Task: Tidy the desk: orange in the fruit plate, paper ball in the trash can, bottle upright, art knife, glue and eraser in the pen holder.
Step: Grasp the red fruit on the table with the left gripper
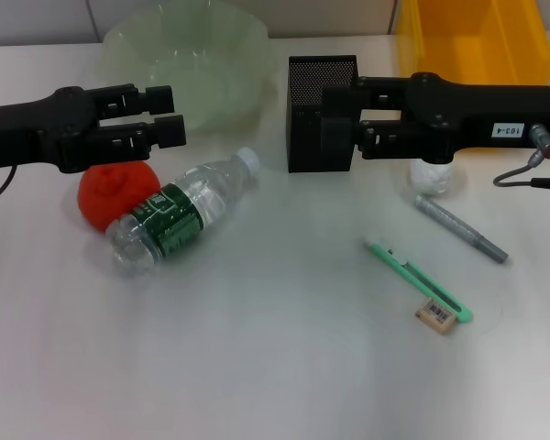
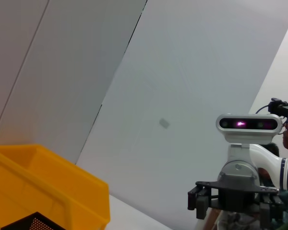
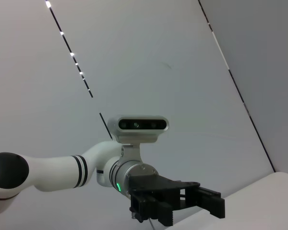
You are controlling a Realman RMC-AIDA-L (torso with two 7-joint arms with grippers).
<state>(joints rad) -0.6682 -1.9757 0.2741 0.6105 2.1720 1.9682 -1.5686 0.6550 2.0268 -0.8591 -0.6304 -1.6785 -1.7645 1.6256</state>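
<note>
Left gripper [image 1: 168, 115]: hovering above the table over the orange, jaws wide apart, holding nothing.
Right gripper [image 1: 323, 126]: held level just in front of the pen holder, jaws wide apart, nothing visibly held.
Orange [image 1: 113, 195]: on the table beneath the left gripper, touching the lying bottle.
Water bottle [image 1: 181, 213]: on its side, cap toward the fruit plate, base pressed against the orange.
Fruit plate [image 1: 185, 55]: pale green bowl behind the bottle, nothing in it.
Pen holder [image 1: 313, 105]: black mesh box, partly hidden by the right gripper.
Paper ball [image 1: 434, 176]: white wad under the right arm, near the yellow trash can [image 1: 477, 35].
Glue [image 1: 461, 227]: grey stick lying beside the paper ball.
Art knife [image 1: 415, 278]: green, flat on the table, its end touching the eraser [image 1: 438, 314].
Progress: nothing sorted yet, by the look of it.
Risk, orange: lifting it likely frees the bottle to roll.
Risk, right arm: swinging low could knock the pen holder or sweep the paper ball away.
Risk, knife and eraser: thin and flat, likely to slip from the jaws.
</note>
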